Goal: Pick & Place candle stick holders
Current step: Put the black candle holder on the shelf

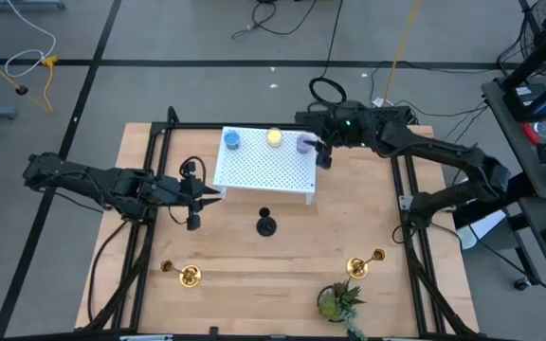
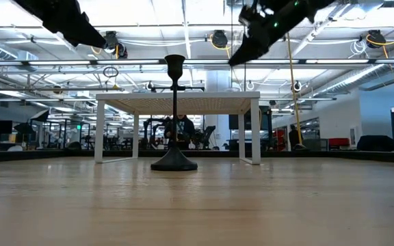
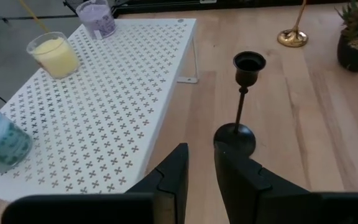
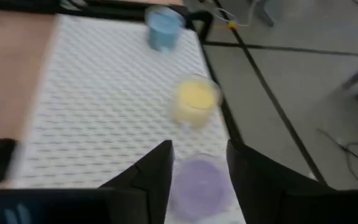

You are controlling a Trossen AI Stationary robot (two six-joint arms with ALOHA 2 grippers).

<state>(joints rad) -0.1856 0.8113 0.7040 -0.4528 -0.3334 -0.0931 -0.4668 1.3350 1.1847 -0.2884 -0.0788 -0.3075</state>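
The desk [image 1: 273, 284] is a pale wooden top edged with a black frame, standing on a grey floor strewn with cables. The low view looks level across the wood into a wide workroom with ceiling lights and rows of other benches.

A white perforated shelf [image 1: 265, 169] stands toward the desk's 12 o'clock edge and carries a blue candle [image 1: 231, 140], a yellow candle [image 1: 274, 137] and a purple candle [image 1: 303, 144] along its far side.

The black candle stick holder [image 1: 266, 224] stands upright on the wood just in front of the shelf. One gold candle stick holder [image 1: 185, 275] stands at 7 o'clock. The other gold holder [image 1: 360, 266] stands at 5 o'clock, just beside a small green potted plant [image 1: 337, 301].

The left gripper [image 1: 207, 195] hovers at 9 o'clock of the shelf. Its wrist view shows the fingers [image 3: 174, 177] slightly parted and holding nothing, with the black holder close ahead.

The right gripper [image 1: 322, 152] hangs over the shelf's 2 o'clock corner. Only its wrist view shows its fingers [image 4: 156, 174] spread and empty, straddling the purple candle below.

Only the low view shows the black holder's slim stem and round base in profile against the shelf's legs.
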